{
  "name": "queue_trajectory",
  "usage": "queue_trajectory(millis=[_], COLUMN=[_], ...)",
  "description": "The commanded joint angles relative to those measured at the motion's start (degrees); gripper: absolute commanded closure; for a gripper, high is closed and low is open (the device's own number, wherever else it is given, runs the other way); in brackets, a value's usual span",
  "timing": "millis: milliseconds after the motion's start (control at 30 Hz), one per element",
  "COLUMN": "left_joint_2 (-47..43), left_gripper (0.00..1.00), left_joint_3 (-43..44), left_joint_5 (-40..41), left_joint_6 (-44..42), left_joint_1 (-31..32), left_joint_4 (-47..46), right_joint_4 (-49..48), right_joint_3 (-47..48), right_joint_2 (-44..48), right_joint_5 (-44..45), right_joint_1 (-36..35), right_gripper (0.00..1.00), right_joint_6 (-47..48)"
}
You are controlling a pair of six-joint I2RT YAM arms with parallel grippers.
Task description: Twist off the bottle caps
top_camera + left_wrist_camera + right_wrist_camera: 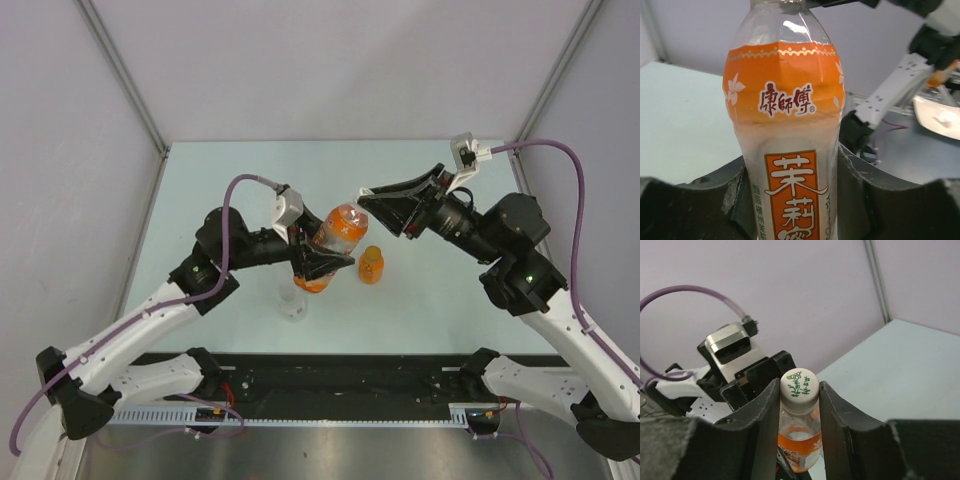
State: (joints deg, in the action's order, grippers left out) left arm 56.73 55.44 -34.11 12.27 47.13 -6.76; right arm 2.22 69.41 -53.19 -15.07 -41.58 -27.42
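right hand (799,391) fingers (765,415) up close in the right wrist view, pressed in on both sides of the white cap (799,385). cap has green print on top and still sits on the neck of the tall bottle (799,440). left hand (790,200) clamps the lower body of the same bottle, dark fingers (715,205) touching each side of the label, not fully closed since the bottle fills the gap. label is orange on top and whitish below with chinese characters, clear shoulder above it.

top view: tall bottle (340,228) is tilted between the two hands, neck toward the right hand (365,195), bottom end in the left hand (320,262). its base is well clear of the worktop (450,300).

short orange bottle (371,265) stands upright on the worktop just right of the left hand, orange cap (372,252) on. clear bottle (292,300) stands just in front of the left hand, near the short one but not touching it; its cap is too small to make out.
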Motion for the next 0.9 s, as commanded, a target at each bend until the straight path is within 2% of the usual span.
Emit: queue_trajectory(millis=[0, 133, 333, 633, 867], left_joint_2=[1.88, 4.87, 8.65, 11.12, 12.79], left_gripper=[1.00, 1.00, 1.00, 1.00, 1.00], left_joint_3=[5.20, 6.52, 7.67, 8.98, 8.55], left_joint_5=[-23.87, -31.10, -38.04, -42.79, -44.29], left_joint_6=[9.07, 14.43, 22.79, 28.77, 33.08], left_joint_1=[-0.55, -0.90, -1.08, -1.26, -1.34], left_joint_4=[-9.23, -14.31, -22.39, -28.65, -33.66], right_joint_4=[-3.54, -4.50, -4.24, -4.41, -5.56], right_joint_3=[-0.68, -0.68, -0.94, -1.03, -1.03], right_joint_2=[-0.60, -0.42, 0.37, -0.07, -0.60], right_joint_5=[-12.42, -21.90, -30.09, -42.92, -47.77], right_joint_1=[1.15, 1.85, 2.21, 5.90, 7.04], right_gripper=[1.00, 1.00, 1.00, 1.00, 1.00], right_joint_6=[5.53, 6.85, 10.80, 11.60, 11.69])
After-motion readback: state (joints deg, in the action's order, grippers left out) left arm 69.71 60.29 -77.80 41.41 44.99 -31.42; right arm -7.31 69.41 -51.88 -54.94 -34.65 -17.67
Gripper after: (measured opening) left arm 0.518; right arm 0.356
